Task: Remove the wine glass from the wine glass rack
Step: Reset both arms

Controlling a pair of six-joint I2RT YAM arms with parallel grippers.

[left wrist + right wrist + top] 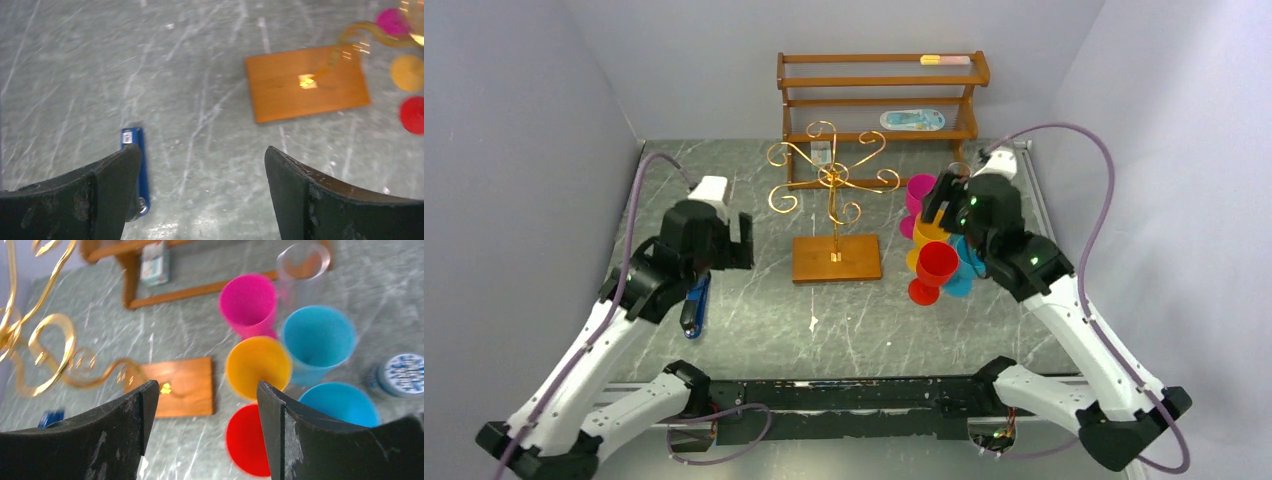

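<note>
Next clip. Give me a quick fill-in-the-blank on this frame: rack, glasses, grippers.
1. The rack has a gold pole on a rectangular ___ base.
2. Its curled arms carry ___ glasses.
3. In the top view, the red glass stands on the table to the ___ of the rack.
4. The left gripper, jaws ___, hangs near a blue tool.
Missing words: wooden; no; right; open.
</note>
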